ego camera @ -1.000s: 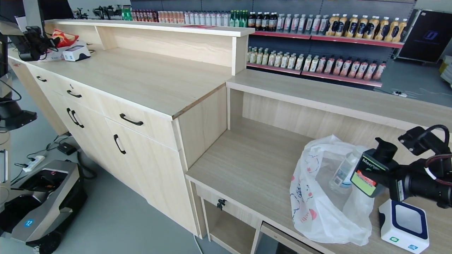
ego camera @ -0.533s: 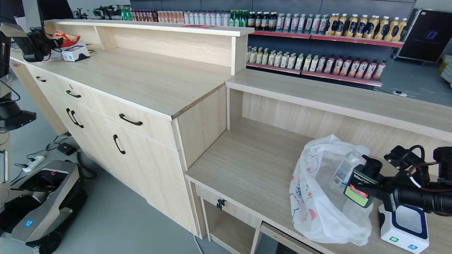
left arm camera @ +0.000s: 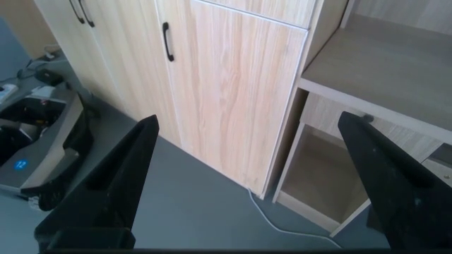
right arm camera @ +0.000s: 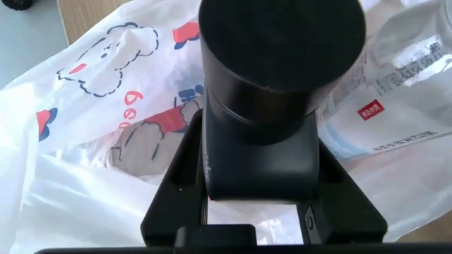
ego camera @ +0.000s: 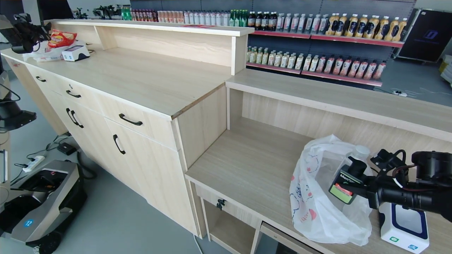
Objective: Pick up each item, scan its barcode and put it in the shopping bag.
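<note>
So the dark bottle [ego camera: 342, 188] with a black round cap and a green-and-red label is clamped in the right gripper [ego camera: 355, 185], fingers squeezed on its sides. It sits tilted, cap up, right at the open mouth of the thin white plastic shopping bag [ego camera: 310, 197] with cartoon prints, on the side nearest the scanner. Can't tell if the bottle touches the plastic. A clear plastic bottle with a white cap [ego camera: 359, 152] is lying inside the bag, just behind the dark one.

The right arm comes in from the right, almost level and low, passing over the white box-shaped barcode scanner [ego camera: 402, 229] with the blue-rimmed window, which stands just beside the bag. The left gripper [left arm camera: 248, 120] hangs off to the side above the grey floor [left arm camera: 183, 212], in front of the pale wood cabinet doors [left arm camera: 233, 85]. Its fingers are spread wide with nothing between them.

Bag and scanner sit on the low light-wood counter [ego camera: 254, 162]. A taller counter [ego camera: 141, 77] of the same wood runs off to the left, with a red snack bag [ego camera: 61, 35] and a small white device [ego camera: 76, 53] at its far end. Behind it all are red-edged shelves of drink bottles [ego camera: 317, 24]. A power strip [ego camera: 33, 163] lies on the floor.
</note>
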Available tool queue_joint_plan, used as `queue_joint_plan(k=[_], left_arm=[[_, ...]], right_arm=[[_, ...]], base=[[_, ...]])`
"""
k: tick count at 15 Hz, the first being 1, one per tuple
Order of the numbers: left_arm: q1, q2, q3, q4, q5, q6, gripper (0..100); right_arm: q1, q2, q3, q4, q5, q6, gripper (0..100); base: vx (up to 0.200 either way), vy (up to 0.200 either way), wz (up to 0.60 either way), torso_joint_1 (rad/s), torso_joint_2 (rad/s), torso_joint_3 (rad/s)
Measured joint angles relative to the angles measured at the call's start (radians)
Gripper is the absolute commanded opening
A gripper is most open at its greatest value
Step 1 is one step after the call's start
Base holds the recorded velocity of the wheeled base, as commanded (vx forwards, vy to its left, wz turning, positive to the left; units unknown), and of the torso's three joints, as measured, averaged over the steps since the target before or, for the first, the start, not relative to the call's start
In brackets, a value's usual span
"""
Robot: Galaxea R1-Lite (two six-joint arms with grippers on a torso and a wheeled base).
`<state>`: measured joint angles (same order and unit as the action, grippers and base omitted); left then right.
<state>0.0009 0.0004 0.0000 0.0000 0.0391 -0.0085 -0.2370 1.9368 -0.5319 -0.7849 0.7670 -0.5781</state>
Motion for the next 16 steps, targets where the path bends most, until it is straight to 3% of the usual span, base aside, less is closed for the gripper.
queue_joint_plan(k=[11, 16], left_arm=[[0.0, 0.0, 0.0, 0.0, 0.0, 0.0, 100], [0.001, 0.0, 0.0, 0.0, 0.0, 0.0, 100]], right_arm=[[0.073, 0.269, -0.038, -0.339, 0.038, -0.002, 0], [0.073, 0.332, -0.043, -0.365, 0.037, -0.003, 0]], base=[[0.0, 0.0, 0.0, 0.0, 0.0, 0.0], [0.0, 0.0, 0.0, 0.0, 0.0, 0.0]])
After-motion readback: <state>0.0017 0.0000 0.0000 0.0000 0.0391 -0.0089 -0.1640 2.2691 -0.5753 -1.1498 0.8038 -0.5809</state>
